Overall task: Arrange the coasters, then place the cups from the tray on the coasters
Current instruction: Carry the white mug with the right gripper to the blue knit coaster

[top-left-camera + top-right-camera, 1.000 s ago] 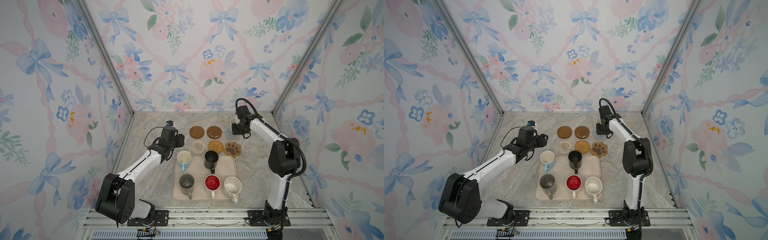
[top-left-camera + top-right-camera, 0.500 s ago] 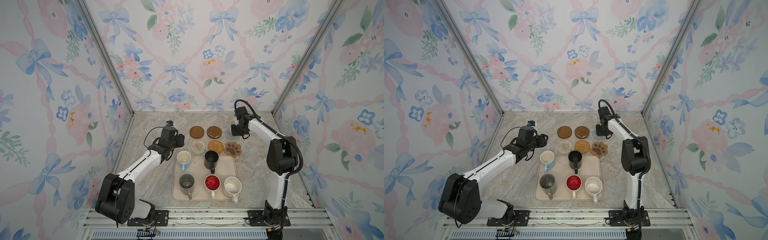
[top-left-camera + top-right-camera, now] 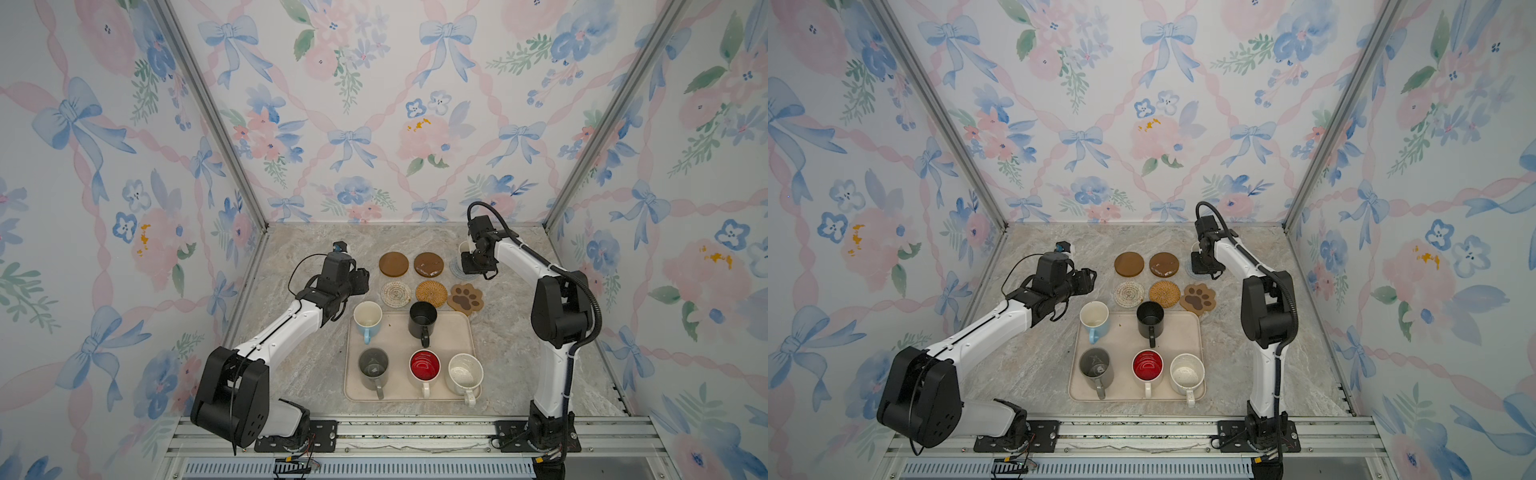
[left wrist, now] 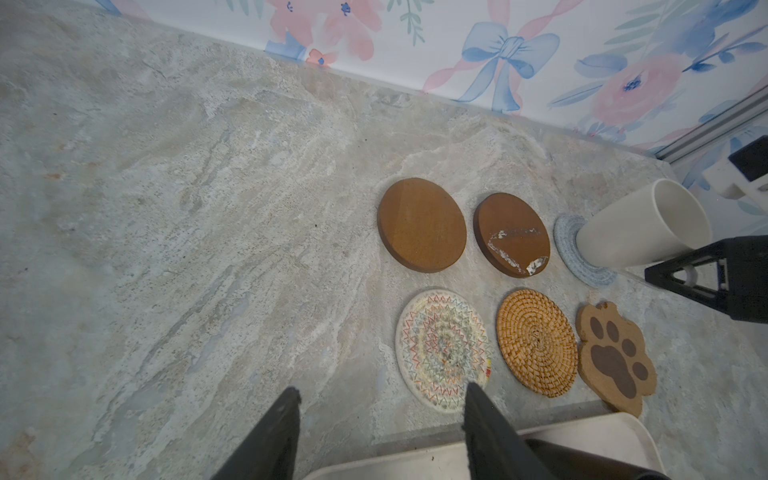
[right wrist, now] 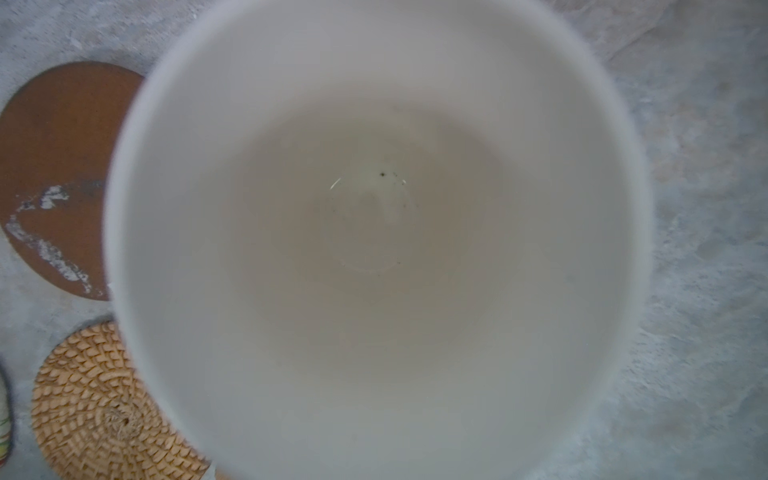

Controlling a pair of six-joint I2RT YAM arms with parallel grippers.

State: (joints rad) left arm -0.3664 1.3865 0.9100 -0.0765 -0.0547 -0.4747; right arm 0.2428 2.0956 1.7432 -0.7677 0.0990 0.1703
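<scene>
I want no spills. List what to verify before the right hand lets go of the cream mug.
1. Cream ceramic mug over grey-blue woven round coaster: ok.
2. Mug base seated flat: cannot tell.
3. Right hand shut on mug: ok.
4. Left hand open, empty, clear of it: ok.
5. Five other mugs upright in beige rectangular tray: ok.

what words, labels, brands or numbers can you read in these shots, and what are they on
No readable text in any view.
paw coaster: a paw print only, no words.
glossy brown coaster: white scuff marks, not letters.
grey mug: a pale mark inside, too small to read.
cream mug and tray: plain, no lettering.
</scene>
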